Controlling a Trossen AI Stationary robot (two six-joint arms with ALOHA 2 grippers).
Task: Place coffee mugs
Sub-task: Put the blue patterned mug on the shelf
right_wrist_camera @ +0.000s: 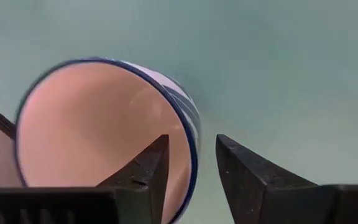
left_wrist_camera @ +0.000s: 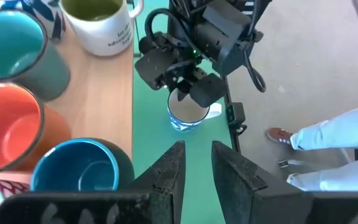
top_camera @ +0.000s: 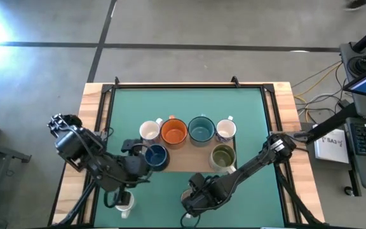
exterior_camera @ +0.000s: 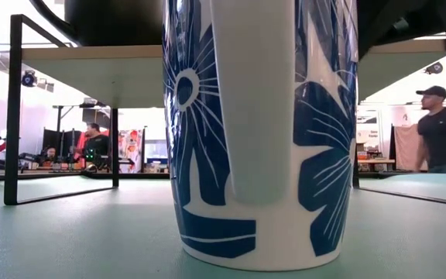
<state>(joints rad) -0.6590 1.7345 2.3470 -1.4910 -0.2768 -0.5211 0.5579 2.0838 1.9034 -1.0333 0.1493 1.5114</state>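
Note:
A white mug with blue flower print [exterior_camera: 262, 132] stands upright on the green mat near the table's near edge. My right gripper [right_wrist_camera: 191, 152] is open above it, one finger inside the rim [right_wrist_camera: 188, 134] and one outside, touching nothing. My left gripper [left_wrist_camera: 197, 171] is open beside the navy mug [left_wrist_camera: 79, 168], which stands on the wooden board [top_camera: 183, 164]. Also on the board are a white mug [top_camera: 150, 130], an orange mug [top_camera: 174, 131], a teal mug [top_camera: 201, 129], another white mug [top_camera: 225, 129] and an olive-inside mug [top_camera: 222, 156]. One more white mug [top_camera: 124, 205] stands on the mat below the left arm.
Black frame rails [top_camera: 107, 114] run along the mat's left, far and right sides. Bare green mat [top_camera: 170, 102] lies beyond the board. A person stands behind the table [exterior_camera: 440, 128]; a person's legs [left_wrist_camera: 334, 137] show on the floor by the table's near side.

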